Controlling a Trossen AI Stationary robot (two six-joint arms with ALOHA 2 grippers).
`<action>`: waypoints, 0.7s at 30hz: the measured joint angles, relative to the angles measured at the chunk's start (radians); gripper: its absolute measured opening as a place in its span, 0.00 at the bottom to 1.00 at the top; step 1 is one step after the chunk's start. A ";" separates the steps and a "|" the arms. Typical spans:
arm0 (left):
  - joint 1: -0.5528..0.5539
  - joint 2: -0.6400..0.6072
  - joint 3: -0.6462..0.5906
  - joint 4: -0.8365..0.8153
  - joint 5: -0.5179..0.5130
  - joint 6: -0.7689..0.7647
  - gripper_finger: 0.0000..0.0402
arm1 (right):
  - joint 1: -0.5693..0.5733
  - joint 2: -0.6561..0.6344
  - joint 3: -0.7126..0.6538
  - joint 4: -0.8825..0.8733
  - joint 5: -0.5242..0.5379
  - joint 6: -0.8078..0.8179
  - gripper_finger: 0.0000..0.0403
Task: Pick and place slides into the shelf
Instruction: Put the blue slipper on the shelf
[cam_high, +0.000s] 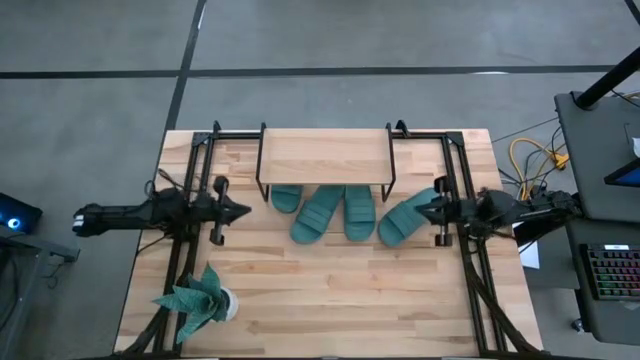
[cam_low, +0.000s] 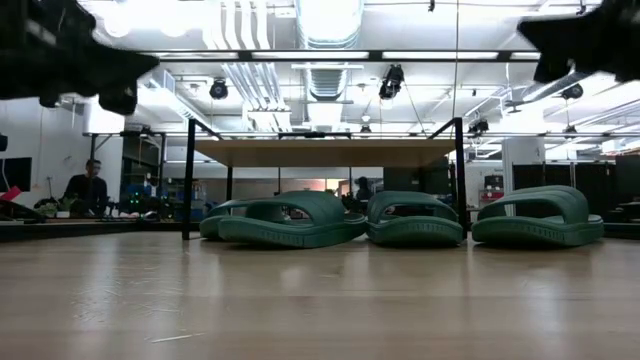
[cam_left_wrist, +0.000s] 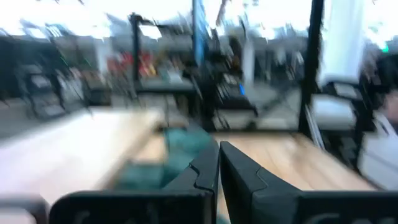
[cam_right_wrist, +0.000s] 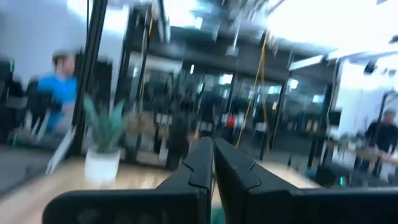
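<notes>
Four teal-green slides lie on the table under and beside the shelf (cam_high: 324, 156), a light wood plank on black wire legs near the far edge. One slide (cam_high: 286, 197) sits far under the plank; two (cam_high: 318, 214) (cam_high: 359, 212) poke out toward the near side; a fourth (cam_high: 405, 219) lies angled at the shelf's right leg. The low view shows slides (cam_low: 292, 220) (cam_low: 540, 217) resting sole-down. My left gripper (cam_high: 243, 211) hovers left of the shelf, shut and empty (cam_left_wrist: 217, 163). My right gripper (cam_high: 420, 208) hovers by the rightmost slide, shut and empty (cam_right_wrist: 213, 162).
A teal leafy plant in a white pot (cam_high: 202, 302) stands at the table's near left corner. Black frame rails (cam_high: 190, 180) (cam_high: 462, 190) run along both table sides. Bare wood stretches across the near half (cam_high: 340, 290). People show in the room behind.
</notes>
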 joint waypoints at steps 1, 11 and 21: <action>0.000 0.001 0.000 0.042 0.000 0.004 0.00 | 0.000 0.000 0.000 0.032 -0.002 -0.001 0.02; 0.000 0.081 0.013 0.336 0.117 0.041 0.01 | 0.001 0.100 0.050 0.070 -0.196 -0.027 0.02; -0.001 0.331 0.070 0.471 0.233 0.063 0.33 | 0.007 0.505 0.283 -0.073 -0.266 -0.127 0.11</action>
